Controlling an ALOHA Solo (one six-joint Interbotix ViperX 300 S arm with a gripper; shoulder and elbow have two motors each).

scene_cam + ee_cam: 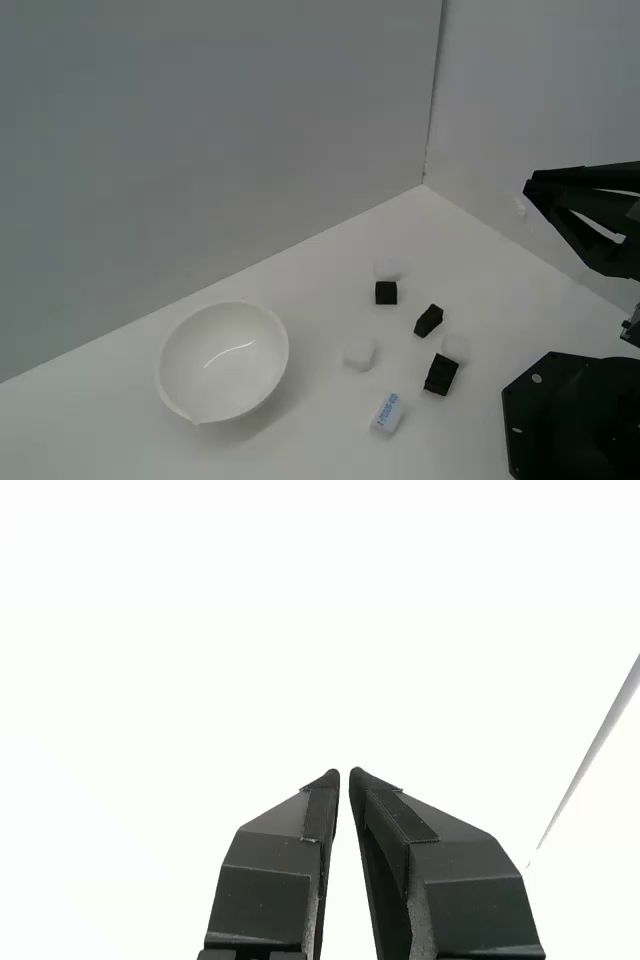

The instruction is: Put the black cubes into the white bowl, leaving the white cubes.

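The gripper [345, 772], fingers pressed together and empty, sits well apart from the black cubes [428, 320], which lie toward the exterior view's left of the arm.

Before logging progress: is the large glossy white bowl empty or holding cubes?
Empty. The large glossy white bowl shows only bare interior; all three small black cubes sit on the table.

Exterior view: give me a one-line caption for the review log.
Empty white bowl sits apart from three black cubes and three white cubes scattered on the table, robot arm raised at the view's right.
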